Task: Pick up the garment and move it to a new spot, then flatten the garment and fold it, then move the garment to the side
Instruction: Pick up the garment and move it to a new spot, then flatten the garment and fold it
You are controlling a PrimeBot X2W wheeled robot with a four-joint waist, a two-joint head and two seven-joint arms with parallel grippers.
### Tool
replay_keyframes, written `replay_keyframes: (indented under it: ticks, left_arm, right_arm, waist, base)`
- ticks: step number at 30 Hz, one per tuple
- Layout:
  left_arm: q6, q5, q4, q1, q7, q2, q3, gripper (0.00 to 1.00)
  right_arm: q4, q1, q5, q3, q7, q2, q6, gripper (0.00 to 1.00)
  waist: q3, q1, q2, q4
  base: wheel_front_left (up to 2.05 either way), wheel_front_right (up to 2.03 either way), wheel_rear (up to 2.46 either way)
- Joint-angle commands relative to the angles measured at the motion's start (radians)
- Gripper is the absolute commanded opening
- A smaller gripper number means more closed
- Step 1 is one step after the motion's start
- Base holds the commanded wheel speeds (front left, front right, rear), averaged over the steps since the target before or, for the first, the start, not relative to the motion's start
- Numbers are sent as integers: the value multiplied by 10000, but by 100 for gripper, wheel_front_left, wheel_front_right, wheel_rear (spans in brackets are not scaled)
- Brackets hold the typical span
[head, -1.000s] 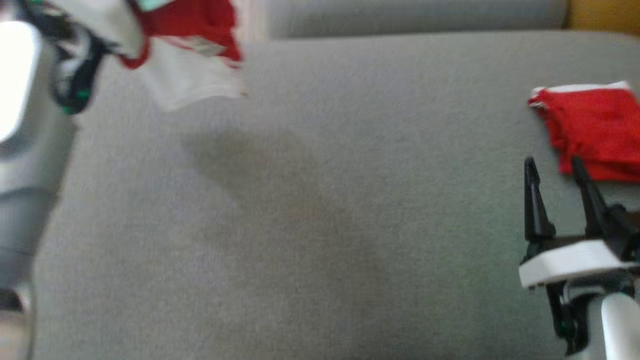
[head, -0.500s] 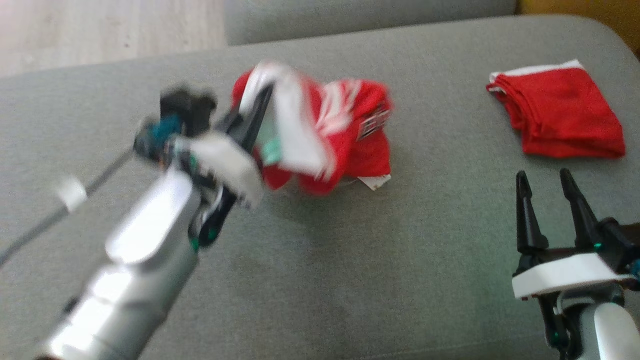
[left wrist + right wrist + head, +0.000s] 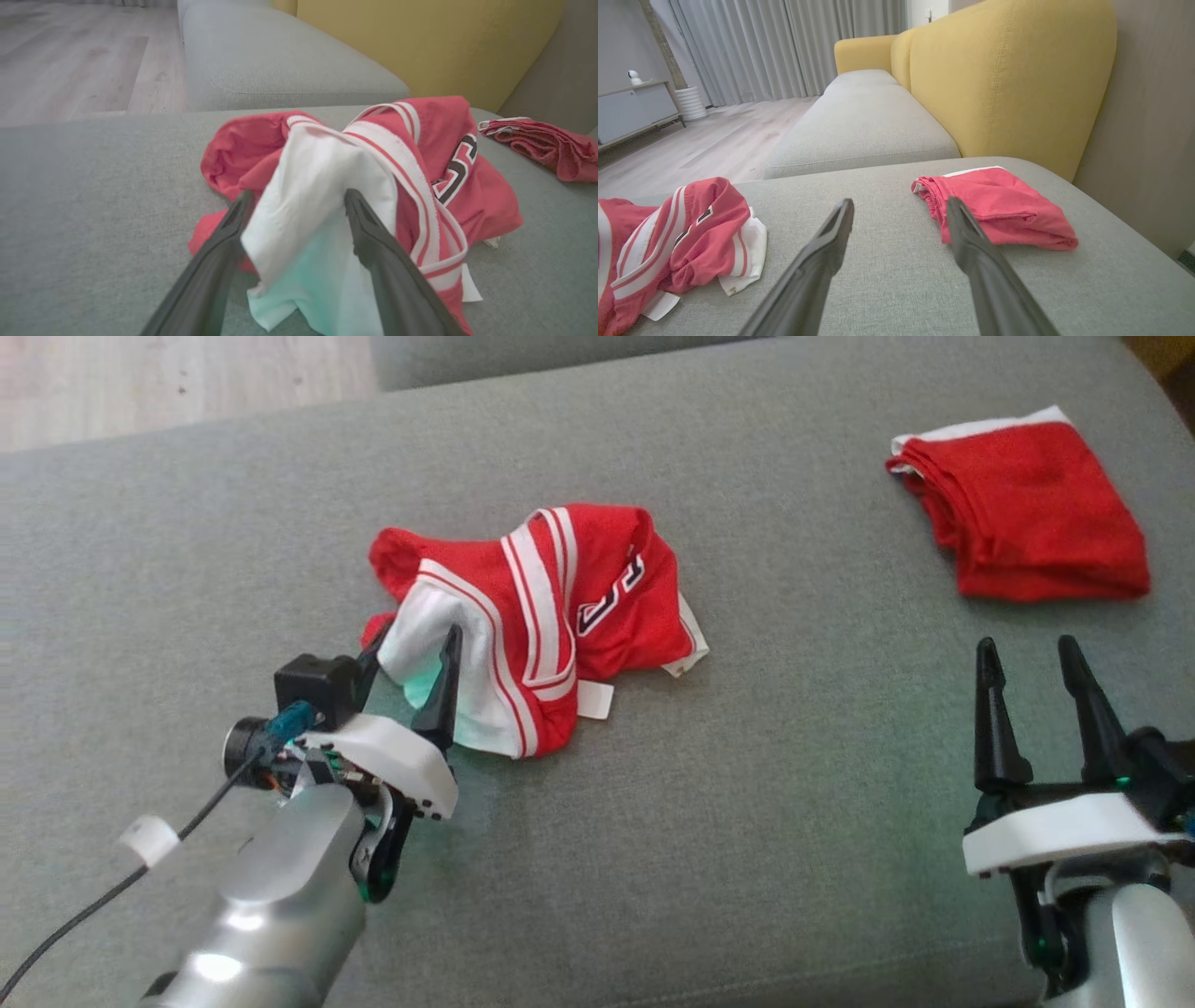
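A crumpled red jersey (image 3: 597, 588) with white stripes and a white lining lies on the grey sofa seat (image 3: 747, 821), left of centre. My left gripper (image 3: 415, 639) is at its near-left edge. Its jaws are open, and a fold of the white lining (image 3: 303, 186) sits loosely between the fingers (image 3: 369, 233). The jersey (image 3: 691, 228) also appears at the left of the right wrist view. My right gripper (image 3: 1025, 644) hovers open at the lower right with nothing between its fingers (image 3: 971, 242).
A second red garment (image 3: 1027, 504), folded, rests at the far right of the seat, just beyond my right gripper. A yellow backrest (image 3: 1008, 79) rises behind it. Wooden floor (image 3: 140, 383) lies past the seat's far-left edge. Another grey cushion (image 3: 280, 60) adjoins the seat.
My left arm has swung the jersey from high at the left down onto the seat, and its jaws now stand apart. The head camera shifted. The right gripper moved only slightly.
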State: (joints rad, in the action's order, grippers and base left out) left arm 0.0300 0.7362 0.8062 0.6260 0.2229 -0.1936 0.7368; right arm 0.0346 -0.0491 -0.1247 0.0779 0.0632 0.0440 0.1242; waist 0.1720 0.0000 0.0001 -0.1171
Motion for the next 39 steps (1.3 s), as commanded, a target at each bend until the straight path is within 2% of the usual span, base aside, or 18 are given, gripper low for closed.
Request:
replay_keyframes:
  ticks: [1, 7, 10, 18, 21, 24, 28, 39]
  left_arm:
    - [-39, -127, -179, 431, 142, -173, -414, 100]
    - [-184, -470, -784, 155, 357, -229, -571, 100]
    - [-410, -584, -1362, -331, 379, -303, -811, 100]
    - [-1092, -823, -3216, -2864, 386, -547, -1496, 100]
    - [-1362, -898, -3910, -3762, 387, -709, -1758, 100]
    - [-1822, -1103, -4818, -4825, 387, -917, -2189, 100]
    - [-2194, -1187, -5652, -5810, 388, -933, -2616, 100]
    - [-2582, -1202, -6569, -6871, 294, -1043, -2726, 100]
  right_arm:
    - [-297, -260, -22, -171, 115, 62, 65, 100]
    - [-76, -132, 84, 10, 145, 62, 65, 100]
    - [52, 32, 107, 23, 123, 62, 65, 100]
    - [418, 801, 167, -357, 146, 62, 65, 100]
    - [497, 1099, 274, -547, 239, 62, 65, 100]
    - [639, 1501, 179, -779, 409, 62, 65, 100]
    - [836, 1783, -9, -861, 620, 62, 65, 100]
    - [1280, 2033, -26, -957, 884, 62, 65, 100]
  waist:
    - [-163, 0, -1, 136]
    - [-880, 0, -1, 620]
    - [-1334, 0, -1, 831]
    - [-2216, 0, -1, 1288]
    - [-2382, 0, -1, 1366]
    - [-2562, 0, -1, 1461]
    - [-2684, 0, -1, 1538]
    - [-2752, 0, -1, 1710]
  base:
    - [0, 0, 0]
    - [0, 0, 0]
    - [0, 0, 0]
    - [0, 0, 0]
    - [0, 0, 0]
    - [0, 0, 0]
    - [0, 0, 0]
    - [0, 0, 0]
